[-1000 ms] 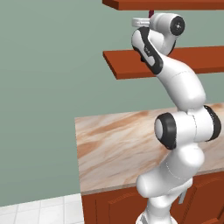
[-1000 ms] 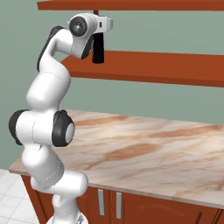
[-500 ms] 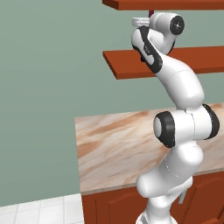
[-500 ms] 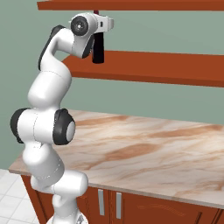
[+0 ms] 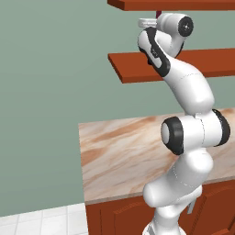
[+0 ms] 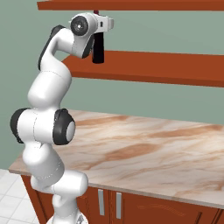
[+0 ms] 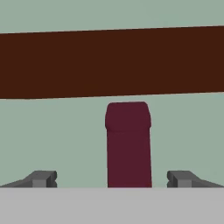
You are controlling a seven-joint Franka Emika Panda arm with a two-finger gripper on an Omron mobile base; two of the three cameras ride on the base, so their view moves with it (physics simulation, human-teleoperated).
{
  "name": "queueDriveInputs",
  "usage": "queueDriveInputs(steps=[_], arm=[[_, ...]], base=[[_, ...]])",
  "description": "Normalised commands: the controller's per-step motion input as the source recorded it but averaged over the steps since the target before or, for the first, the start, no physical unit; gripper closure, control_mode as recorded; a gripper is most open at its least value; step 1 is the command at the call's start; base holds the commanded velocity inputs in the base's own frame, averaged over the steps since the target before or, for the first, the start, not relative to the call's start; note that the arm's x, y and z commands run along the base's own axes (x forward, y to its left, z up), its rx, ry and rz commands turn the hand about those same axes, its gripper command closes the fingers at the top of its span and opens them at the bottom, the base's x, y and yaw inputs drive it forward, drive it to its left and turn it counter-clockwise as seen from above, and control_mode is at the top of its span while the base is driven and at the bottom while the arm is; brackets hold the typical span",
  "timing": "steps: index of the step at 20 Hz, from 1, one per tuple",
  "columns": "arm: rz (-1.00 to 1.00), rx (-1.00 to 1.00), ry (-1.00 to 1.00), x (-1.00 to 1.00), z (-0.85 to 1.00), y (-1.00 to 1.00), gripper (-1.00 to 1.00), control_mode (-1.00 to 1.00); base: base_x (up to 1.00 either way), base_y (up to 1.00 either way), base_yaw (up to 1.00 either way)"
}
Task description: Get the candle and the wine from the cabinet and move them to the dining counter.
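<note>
One wine bottle stands between the open gripper tips.

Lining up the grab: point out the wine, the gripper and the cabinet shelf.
wine (image 7: pixel 128 144), hand view, maroon neck capsule.
gripper (image 7: pixel 112 178), hand view, midway between open fingertips.
cabinet (image 6: pixel 157 68), right base view, lower shelf plank.

A rendered kitchen: a marbled table over red-brown door cabinets, wooden wall shelves above it, white floor tiles beside it.
</note>
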Motion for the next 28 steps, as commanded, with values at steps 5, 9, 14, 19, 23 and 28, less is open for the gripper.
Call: queueDriveInputs(steps=[5, 9, 14, 19, 23, 28], arm=[[0.00, 0.00, 0.00, 0.00, 0.00, 0.00, 1.00, -1.00], [0.00, 0.00, 0.00, 0.00, 0.00, 0.00, 1.00, -1.00], [0.00, 0.00, 0.00, 0.00, 0.00, 0.00, 1.00, -1.00], [0.00, 0.00, 0.00, 0.00, 0.00, 0.00, 1.00, -1.00], [0.00, 0.00, 0.00, 0.00, 0.00, 0.00, 1.00, -1.00], [0.00, 0.00, 0.00, 0.00, 0.00, 0.00, 1.00, -1.00]], base=[[0.00, 0.00, 0.00], [0.00, 0.00, 0.00], [0.00, 0.00, 0.00], [0.00, 0.00, 0.00], [0.00, 0.00, 0.00], [0.00, 0.00, 0.00]])
